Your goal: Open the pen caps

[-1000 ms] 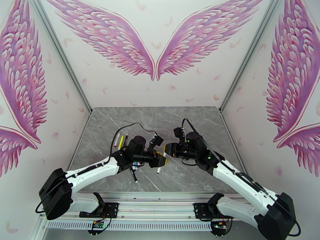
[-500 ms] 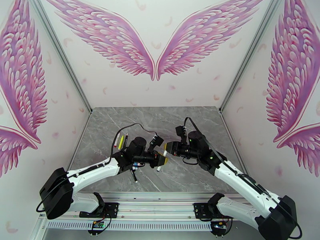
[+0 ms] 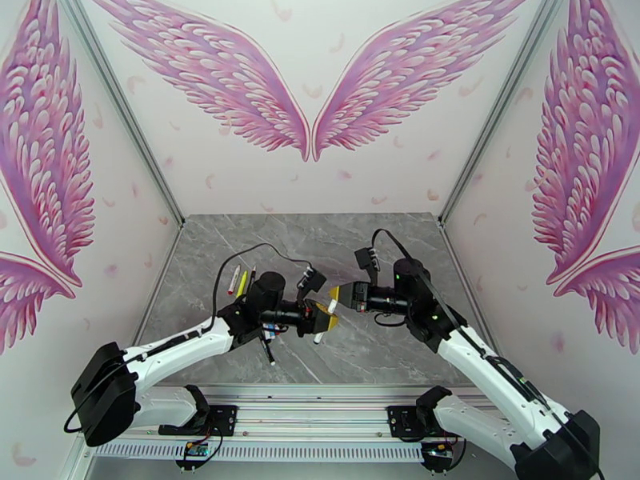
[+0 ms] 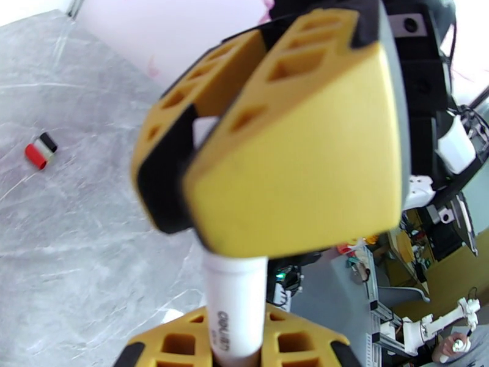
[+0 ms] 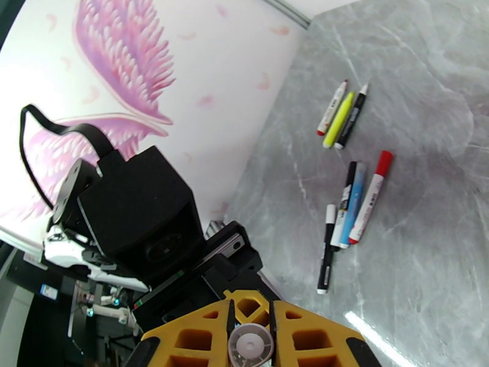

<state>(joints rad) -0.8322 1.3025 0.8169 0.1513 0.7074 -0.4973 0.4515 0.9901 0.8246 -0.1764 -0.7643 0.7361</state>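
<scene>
**Clerk:** Item, held pen (image 4: 235, 304). Where is it sitting?

**Keeper:** It is hanging above the table (image 3: 320, 234), lower centre of the overhead view, bridging the two claws. The left gripper (image 4: 235, 350) is pinching the white barrel at the bottom edge of its own wrist view. The right gripper (image 5: 249, 337) is pressing shut on the opposite end. The round white cap end (image 5: 249, 345) is showing between its pads at the bottom of the right wrist view.

**Clerk:** Handling?

**Keeper:** I am judging it light, rigid and smooth-skinned, so probably slippery lengthwise. The cap is likely sitting on a friction fit. Each claw is best gripping across the round body close to the seam, with the pull running straight along the barrel.

**Clerk:** Hazard?

**Keeper:** The barrel may be sliding through the pads before the cap lets go.

**Clerk:** Remaining stock?

**Keeper:** The spare pens (image 5: 356, 203) are lying grouped right of centre in the right wrist view, with a pen trio (image 5: 339, 117) above them. A loose cap (image 4: 41, 151), red, white and black, is resting at the left edge of the left wrist view. Whether it is one piece or several, I cannot tell.
</scene>
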